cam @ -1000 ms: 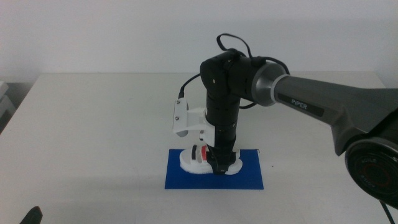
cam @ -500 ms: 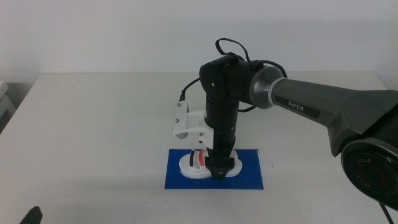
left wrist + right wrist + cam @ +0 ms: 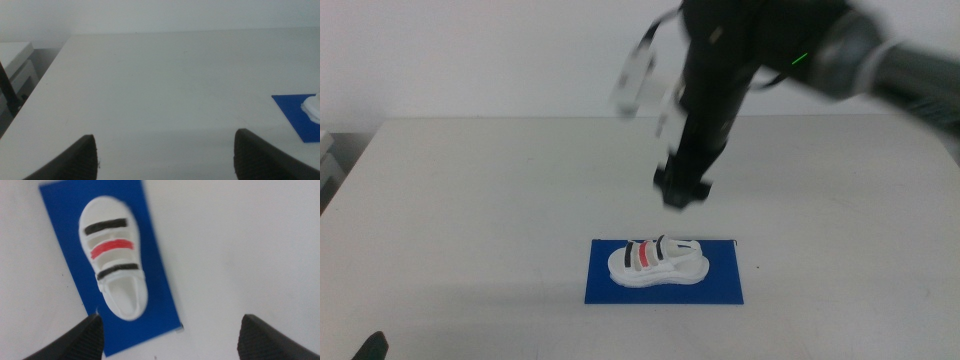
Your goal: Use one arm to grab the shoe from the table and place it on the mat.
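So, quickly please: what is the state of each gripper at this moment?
Left gripper: open, holding nothing, waiting low over the table.
Right gripper: open, holding nothing, raised above the shoe, which lies on the mat.

White shoe (image 3: 658,263), black and red straps; blue mat (image 3: 720,283).
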Available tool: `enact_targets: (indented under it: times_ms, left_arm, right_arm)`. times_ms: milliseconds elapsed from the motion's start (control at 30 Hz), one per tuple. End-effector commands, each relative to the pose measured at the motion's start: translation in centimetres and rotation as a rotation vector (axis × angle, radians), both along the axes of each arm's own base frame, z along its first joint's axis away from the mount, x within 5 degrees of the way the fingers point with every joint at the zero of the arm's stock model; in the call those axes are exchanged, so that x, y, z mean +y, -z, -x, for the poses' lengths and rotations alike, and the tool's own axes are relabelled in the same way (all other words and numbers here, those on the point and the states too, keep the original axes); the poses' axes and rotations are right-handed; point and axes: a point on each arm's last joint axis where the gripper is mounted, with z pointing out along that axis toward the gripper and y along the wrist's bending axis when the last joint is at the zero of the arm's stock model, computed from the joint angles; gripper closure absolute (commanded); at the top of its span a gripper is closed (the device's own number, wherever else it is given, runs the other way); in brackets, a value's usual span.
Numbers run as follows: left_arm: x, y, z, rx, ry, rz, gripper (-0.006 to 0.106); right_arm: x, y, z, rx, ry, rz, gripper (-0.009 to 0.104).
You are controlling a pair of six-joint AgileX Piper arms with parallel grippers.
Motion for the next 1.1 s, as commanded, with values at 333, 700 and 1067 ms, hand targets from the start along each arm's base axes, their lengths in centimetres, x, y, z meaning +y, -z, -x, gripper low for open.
enact_targets:
  times_ms: [333,700,1067]
  left_arm:
    - [0.0,-0.6,-0.1,-0.086,-0.004,0.016,0.007]
    - [0.0,-0.6,-0.1,-0.086,-0.004,0.016,0.007]
    - [0.0,-0.6,-0.1,-0.086,-0.004,0.016,0.007]
  right_arm:
    - [-12.0,-11.8,7.9,-0.203,0.469,-0.182,0.003]
    - [-21.6,-11.8,16.4,-0.396,0.793,-0.361,0.003]
    - [-24.9,-7.0,23.7,-0.604,0.927,-0.516,0.004]
